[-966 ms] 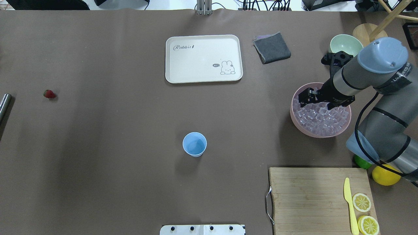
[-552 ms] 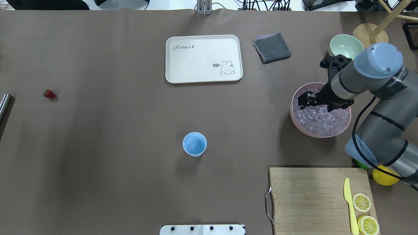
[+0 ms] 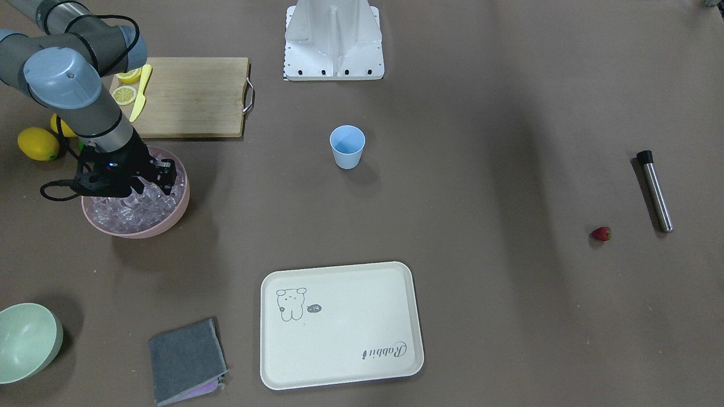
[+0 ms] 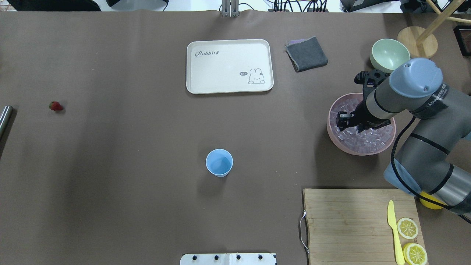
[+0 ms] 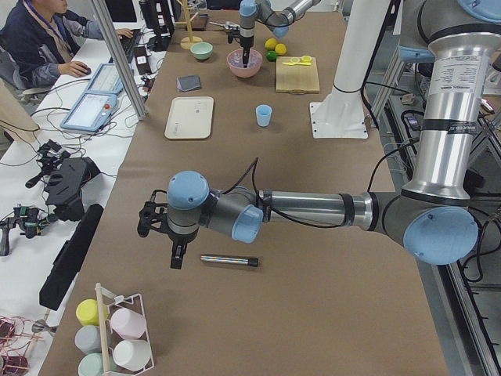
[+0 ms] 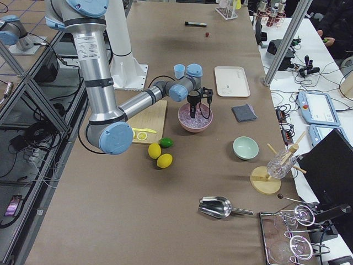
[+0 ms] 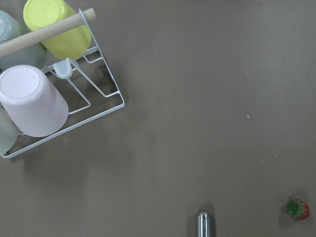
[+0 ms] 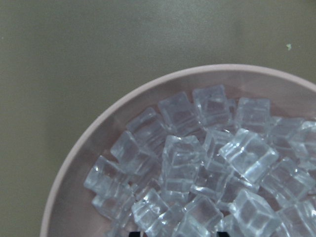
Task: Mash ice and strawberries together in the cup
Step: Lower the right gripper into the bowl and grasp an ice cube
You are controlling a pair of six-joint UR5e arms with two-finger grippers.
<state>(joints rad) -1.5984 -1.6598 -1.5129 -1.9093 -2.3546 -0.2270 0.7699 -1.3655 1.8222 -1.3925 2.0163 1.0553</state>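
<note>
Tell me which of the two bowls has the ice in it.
The pink bowl: it is heaped with clear ice cubes, and the right gripper hangs over it. The pale green bowl beyond it looks empty.

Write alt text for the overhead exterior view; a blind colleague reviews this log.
The right gripper hangs open over the ice in a pink bowl at the view's right. The light-blue cup stands empty in the middle, and the strawberry lies alone near the left edge.
</note>
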